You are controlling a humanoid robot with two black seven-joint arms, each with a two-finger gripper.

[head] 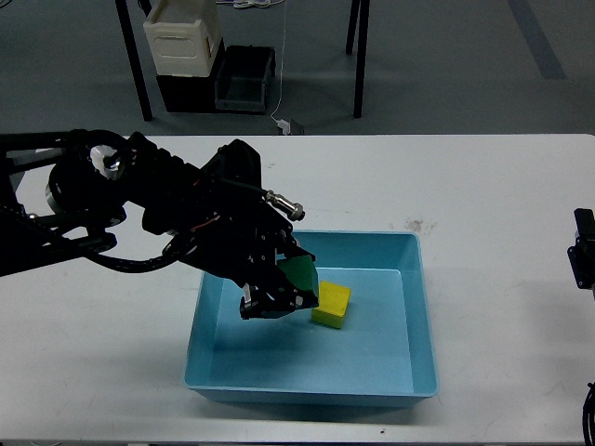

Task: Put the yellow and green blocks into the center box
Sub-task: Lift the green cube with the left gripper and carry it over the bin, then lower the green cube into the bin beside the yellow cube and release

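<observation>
My left gripper [290, 290] reaches in from the left and is shut on the green block [299, 277], holding it over the inside of the blue box [409, 316]. The yellow block [334, 306] lies on the box floor just right of the green block. Whether the two blocks touch cannot be told. Only a dark part of my right arm [583, 260] shows at the right edge; its gripper is partly in view.
The white table [483, 195] holds the box at its middle front. Beyond the far edge stand a white container [183, 37], a dark bin [244, 79] and black table legs on the floor.
</observation>
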